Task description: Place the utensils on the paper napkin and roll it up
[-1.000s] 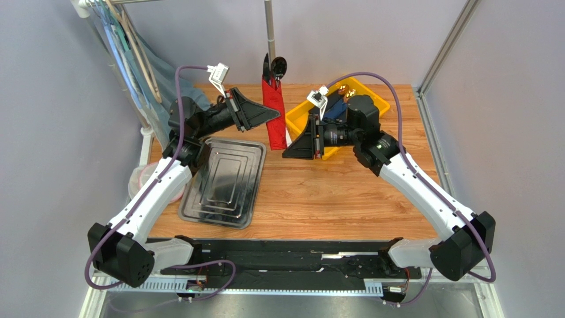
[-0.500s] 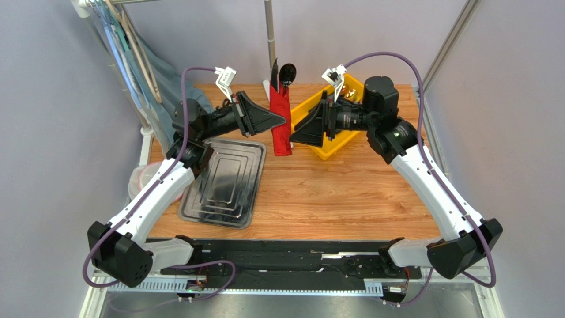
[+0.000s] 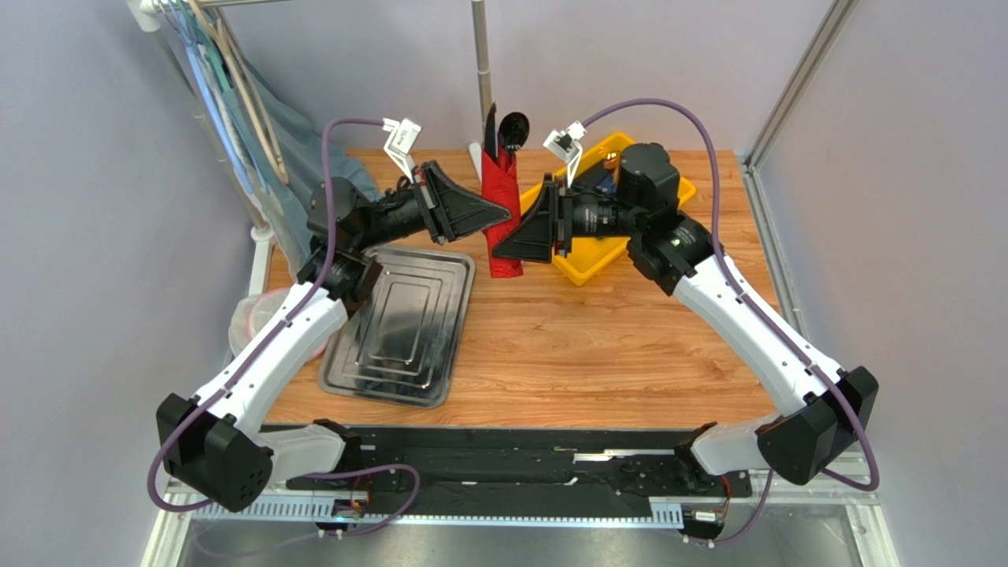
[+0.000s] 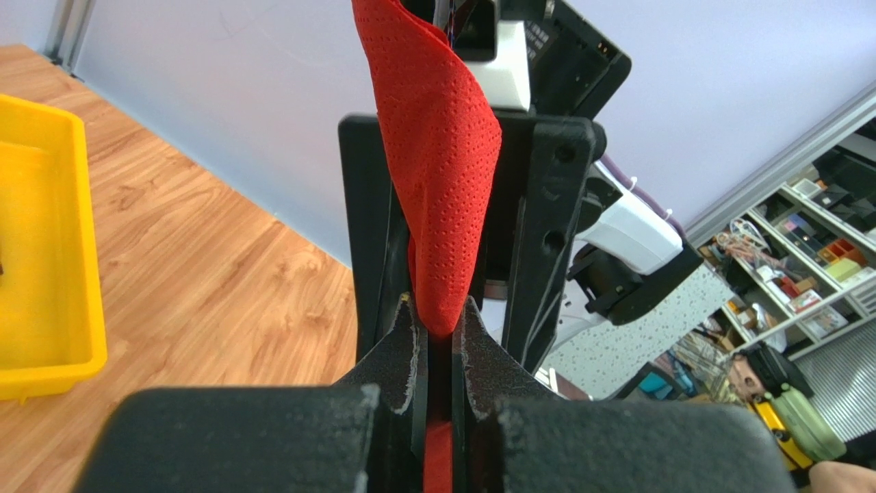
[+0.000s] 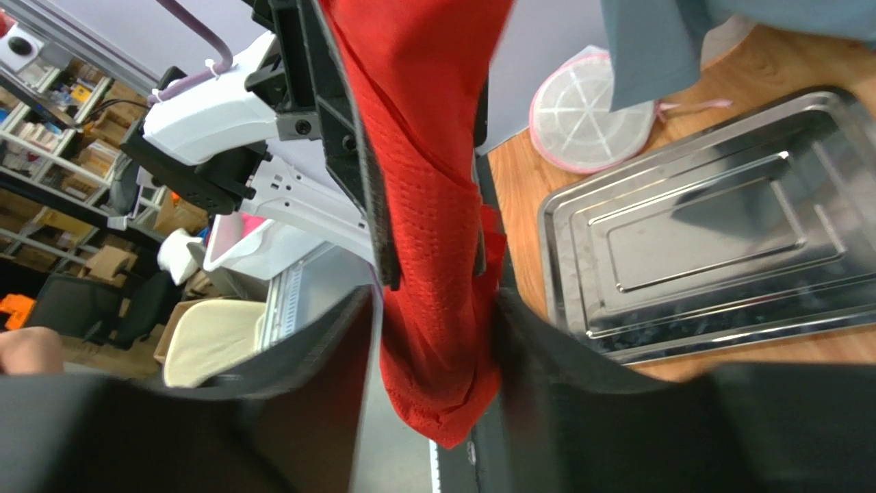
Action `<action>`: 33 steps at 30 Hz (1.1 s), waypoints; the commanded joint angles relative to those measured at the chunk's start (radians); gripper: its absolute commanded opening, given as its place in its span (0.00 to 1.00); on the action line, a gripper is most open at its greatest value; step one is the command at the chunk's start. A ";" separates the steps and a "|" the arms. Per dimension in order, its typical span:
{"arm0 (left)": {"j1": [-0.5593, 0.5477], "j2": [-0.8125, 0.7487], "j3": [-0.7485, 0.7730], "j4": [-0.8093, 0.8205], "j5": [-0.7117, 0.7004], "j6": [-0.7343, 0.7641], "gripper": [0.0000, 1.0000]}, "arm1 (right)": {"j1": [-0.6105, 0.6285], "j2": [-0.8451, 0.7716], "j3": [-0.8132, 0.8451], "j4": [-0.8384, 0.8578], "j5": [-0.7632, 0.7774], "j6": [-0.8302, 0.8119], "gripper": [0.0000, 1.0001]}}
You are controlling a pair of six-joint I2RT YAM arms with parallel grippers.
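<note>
The red paper napkin (image 3: 503,225) is rolled into a tube and held upright in the air above the table's far middle. The dark utensils (image 3: 510,128), a spoon bowl and a second tip, poke out of its top. My left gripper (image 3: 509,213) is shut on the roll's middle; in the left wrist view its jaws (image 4: 437,313) pinch the napkin (image 4: 437,154). My right gripper (image 3: 506,245) is open with its jaws either side of the roll's lower end (image 5: 432,308), where the napkin (image 5: 437,236) hangs between them with a gap on one side.
A steel tray (image 3: 402,325) lies on the wooden table at the left, also in the right wrist view (image 5: 699,247). A yellow bin (image 3: 592,254) stands behind the right gripper. A pink-rimmed round lid (image 3: 254,319) sits at the table's left edge. A metal pole (image 3: 482,59) rises behind the roll.
The left gripper moved the roll slightly to the right, then held still. The right gripper moved up from beside the bin until its open jaws straddle the roll's lower end.
</note>
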 commanded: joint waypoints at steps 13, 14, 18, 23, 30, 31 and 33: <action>-0.003 -0.003 0.026 0.087 -0.014 0.001 0.00 | 0.009 -0.026 -0.031 0.028 0.021 0.000 0.40; -0.003 -0.004 0.025 0.089 -0.013 0.002 0.00 | 0.005 -0.029 -0.026 0.020 0.029 -0.008 0.49; -0.003 -0.009 0.010 0.080 -0.007 0.005 0.00 | -0.047 -0.026 0.013 -0.005 0.032 -0.014 0.57; -0.004 -0.003 0.008 0.080 0.007 -0.001 0.00 | -0.058 -0.016 0.055 -0.009 0.010 -0.034 0.50; -0.013 0.007 0.011 0.078 0.024 -0.009 0.00 | -0.055 0.003 0.069 0.006 -0.030 -0.031 0.45; -0.015 0.007 0.013 0.077 0.026 -0.010 0.00 | -0.054 0.004 0.070 0.003 -0.036 -0.031 0.43; -0.016 0.010 0.011 0.077 0.032 -0.010 0.00 | -0.052 0.010 0.072 -0.009 -0.042 -0.043 0.41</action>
